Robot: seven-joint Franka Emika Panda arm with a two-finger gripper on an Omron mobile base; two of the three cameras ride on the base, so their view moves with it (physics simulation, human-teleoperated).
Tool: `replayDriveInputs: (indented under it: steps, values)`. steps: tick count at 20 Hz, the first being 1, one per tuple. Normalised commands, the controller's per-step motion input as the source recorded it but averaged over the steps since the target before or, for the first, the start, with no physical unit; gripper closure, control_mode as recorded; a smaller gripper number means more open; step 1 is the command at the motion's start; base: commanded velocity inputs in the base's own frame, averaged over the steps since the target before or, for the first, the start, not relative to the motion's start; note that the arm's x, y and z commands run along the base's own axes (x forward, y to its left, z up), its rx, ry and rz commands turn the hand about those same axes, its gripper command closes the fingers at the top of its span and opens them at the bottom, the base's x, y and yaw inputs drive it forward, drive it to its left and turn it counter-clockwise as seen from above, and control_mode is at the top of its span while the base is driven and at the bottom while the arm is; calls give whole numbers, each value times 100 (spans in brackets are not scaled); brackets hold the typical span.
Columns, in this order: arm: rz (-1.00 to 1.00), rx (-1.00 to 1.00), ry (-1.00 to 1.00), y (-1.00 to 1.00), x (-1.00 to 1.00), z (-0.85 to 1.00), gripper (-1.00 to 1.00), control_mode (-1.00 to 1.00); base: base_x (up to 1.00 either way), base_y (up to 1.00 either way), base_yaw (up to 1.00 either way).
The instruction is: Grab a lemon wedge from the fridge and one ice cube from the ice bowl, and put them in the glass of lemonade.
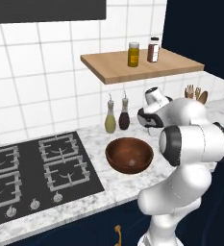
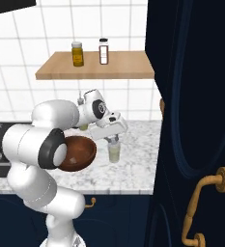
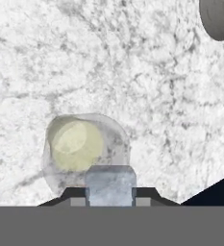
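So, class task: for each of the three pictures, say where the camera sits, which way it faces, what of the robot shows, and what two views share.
Left base view: behind the arm to its left, facing the counter; stove, ice bowl and shelf ahead, arm at lower right.
Right base view: behind to its right; the gripper hangs over the glass of lemonade, arm at lower left.
Hand view: on the hand, looking straight down at the glass; the ice cube sits between the dark fingertips.
Shared: both base views show the bowl and shelf jars.

glossy wood ice bowl (image 1: 129, 154), marble counter (image 3: 147, 96)
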Motion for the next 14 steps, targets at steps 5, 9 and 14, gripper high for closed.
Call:
replayDriveInputs:
  steps: [5,9,14]
  values:
    - [0,-2,0,-15,16,-25,100,-100,0,0,0]
    - [0,-1,0,-1,26,-22,100,-100,0,0,0]
    - [0,-2,0,0,13,-12,100,-100,0,0,0]
